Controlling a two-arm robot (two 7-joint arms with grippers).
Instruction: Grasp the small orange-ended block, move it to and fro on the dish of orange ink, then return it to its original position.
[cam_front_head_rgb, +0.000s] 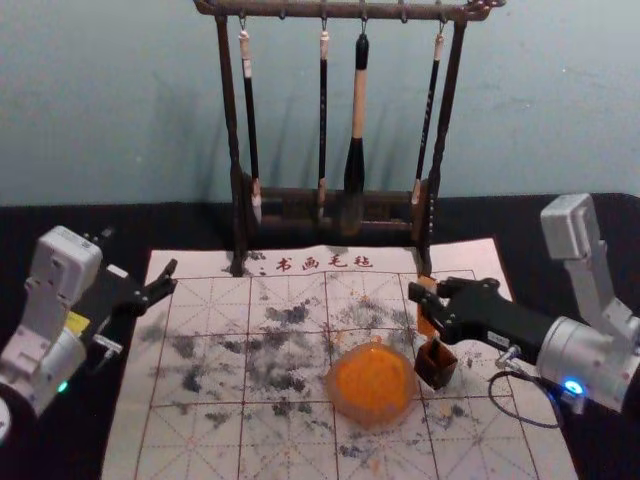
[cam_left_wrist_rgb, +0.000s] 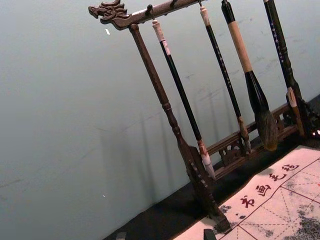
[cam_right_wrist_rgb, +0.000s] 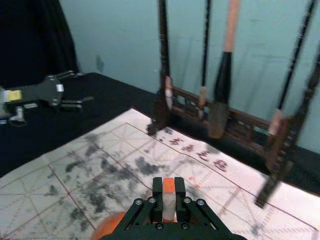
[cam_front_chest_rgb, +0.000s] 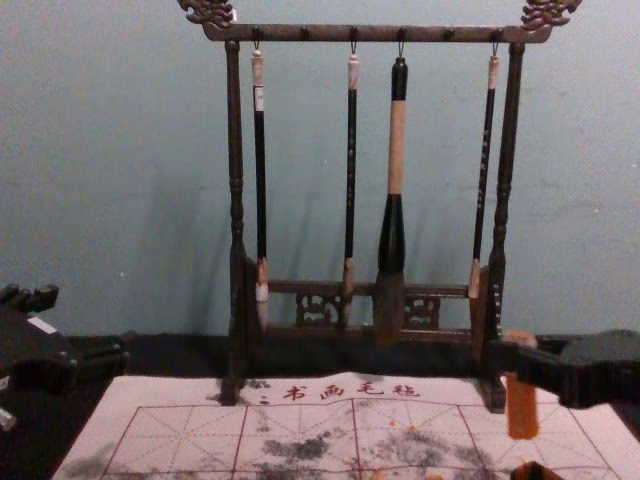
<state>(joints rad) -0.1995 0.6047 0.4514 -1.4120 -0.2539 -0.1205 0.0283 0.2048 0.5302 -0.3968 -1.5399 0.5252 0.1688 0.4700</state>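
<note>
My right gripper (cam_front_head_rgb: 432, 308) is above the right part of the mat, shut on the orange-stained block (cam_front_head_rgb: 426, 322), which hangs upright in the chest view (cam_front_chest_rgb: 521, 408). In the right wrist view the gripper (cam_right_wrist_rgb: 169, 194) pinches the block (cam_right_wrist_rgb: 168, 185), orange at its end and pale below. The dish of orange ink (cam_front_head_rgb: 372, 384) rests on the mat, in front of the gripper and toward the left. A small dark brown holder (cam_front_head_rgb: 435, 363) stands beside the dish's right edge. My left gripper (cam_front_head_rgb: 166, 282) is parked open at the left, its fingertips apart in the left wrist view (cam_left_wrist_rgb: 165, 235).
A wooden rack (cam_front_head_rgb: 335, 207) with several hanging brushes stands behind the ink-stained white mat (cam_front_head_rgb: 215, 330). Its right post foot is near the right gripper. Black cloth (cam_front_head_rgb: 85, 240) covers the table around the mat, and a cable loops below the right wrist.
</note>
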